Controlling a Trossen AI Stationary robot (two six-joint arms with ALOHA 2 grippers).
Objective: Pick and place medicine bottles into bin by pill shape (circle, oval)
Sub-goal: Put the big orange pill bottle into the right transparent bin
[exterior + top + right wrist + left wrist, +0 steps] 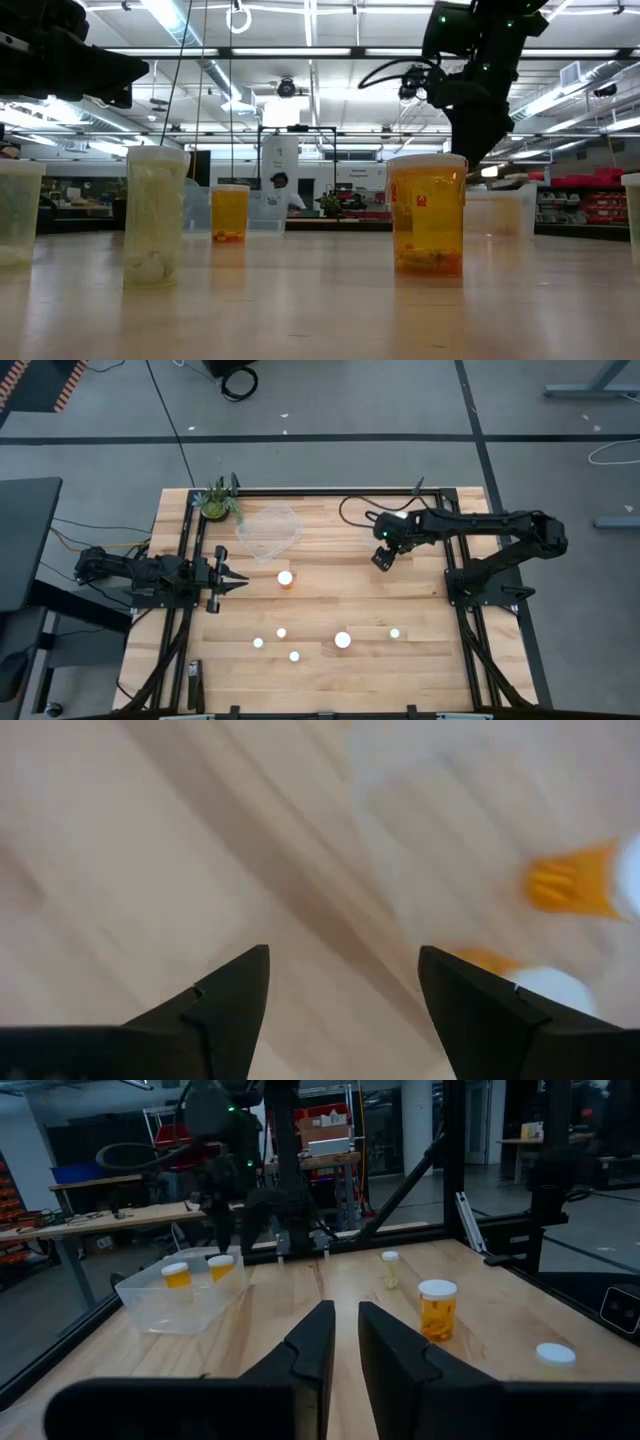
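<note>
Left end effector (240, 579) slightly open and empty, right end effector (381, 560) wide open.

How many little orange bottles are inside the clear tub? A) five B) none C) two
C: the left wrist view shows two capped bottles standing side by side inside the clear tub, while the others stand out on the table.
</note>
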